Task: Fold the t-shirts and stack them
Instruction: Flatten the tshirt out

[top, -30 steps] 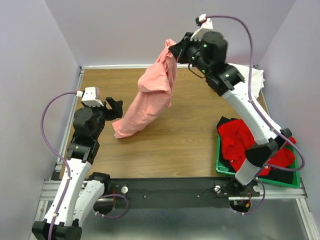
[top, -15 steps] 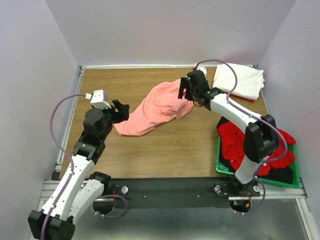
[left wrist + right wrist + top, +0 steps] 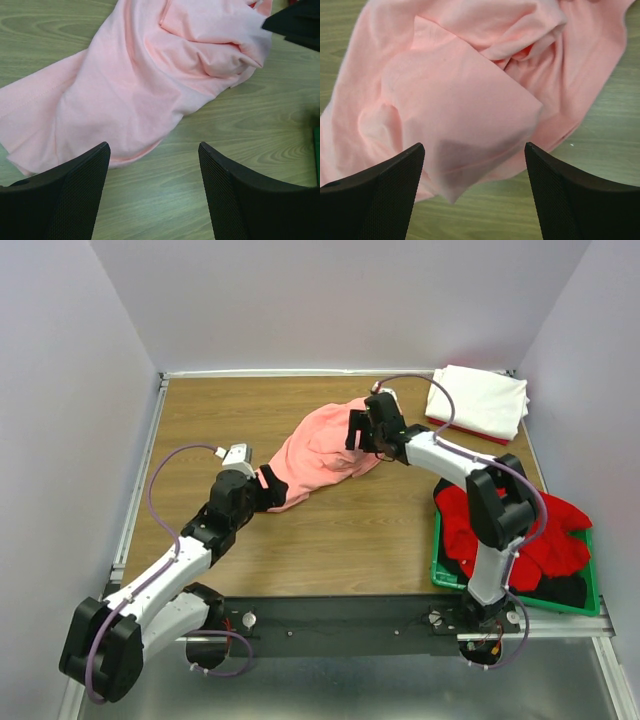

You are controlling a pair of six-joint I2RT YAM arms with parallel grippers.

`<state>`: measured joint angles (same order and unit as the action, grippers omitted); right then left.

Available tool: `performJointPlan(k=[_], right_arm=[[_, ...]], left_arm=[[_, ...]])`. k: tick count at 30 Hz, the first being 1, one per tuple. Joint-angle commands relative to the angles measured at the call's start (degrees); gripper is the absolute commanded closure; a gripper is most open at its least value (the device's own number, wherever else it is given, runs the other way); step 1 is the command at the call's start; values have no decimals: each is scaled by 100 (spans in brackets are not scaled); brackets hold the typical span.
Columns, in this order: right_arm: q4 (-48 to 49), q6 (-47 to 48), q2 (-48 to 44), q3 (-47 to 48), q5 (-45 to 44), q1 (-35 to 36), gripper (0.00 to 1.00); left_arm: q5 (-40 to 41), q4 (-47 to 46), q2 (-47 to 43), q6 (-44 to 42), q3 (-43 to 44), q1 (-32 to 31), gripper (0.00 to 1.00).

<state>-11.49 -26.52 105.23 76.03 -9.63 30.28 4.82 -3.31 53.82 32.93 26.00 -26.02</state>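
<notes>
A salmon-pink t-shirt [image 3: 318, 450] lies crumpled on the wooden table, stretching from the middle toward the near left. My left gripper [image 3: 268, 490] is open just off the shirt's near-left hem; in the left wrist view its fingers [image 3: 85, 190] frame bare wood below the pink cloth [image 3: 135, 85]. My right gripper [image 3: 362, 430] is open, low over the shirt's far-right end. In the right wrist view a loose flap of the shirt [image 3: 465, 105] shows between the spread fingers [image 3: 560, 190]. Neither gripper holds anything. A folded white t-shirt [image 3: 480, 400] rests at the back right.
A green crate [image 3: 438, 565] stands at the near right edge, holding a bright red t-shirt [image 3: 475, 525] and a dark one [image 3: 565, 590]. Purple walls close in the table on the left, back and right. Bare wood [image 3: 200, 415] lies left of the pink shirt.
The right gripper opened and let go of the pink shirt, which dropped from hanging to a heap on the table. The right arm came down; the left gripper moved right to the hem.
</notes>
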Motion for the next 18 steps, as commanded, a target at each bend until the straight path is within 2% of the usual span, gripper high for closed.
performJointPlan(k=[1, 5, 14, 18], right_arm=[[199, 104, 760, 324, 417, 22, 16], [199, -63, 920, 281, 926, 39, 32], [199, -502, 622, -264, 1560, 583, 44], [252, -810, 438, -553, 1955, 1189, 45]], left_arm=[[-122, -626, -91, 126, -191, -35, 20], [-183, -1100, 110, 179, -490, -26, 18], [-350, -1866, 1490, -5, -377, 79, 16], [-455, -2033, 1745, -129, -297, 438, 15]])
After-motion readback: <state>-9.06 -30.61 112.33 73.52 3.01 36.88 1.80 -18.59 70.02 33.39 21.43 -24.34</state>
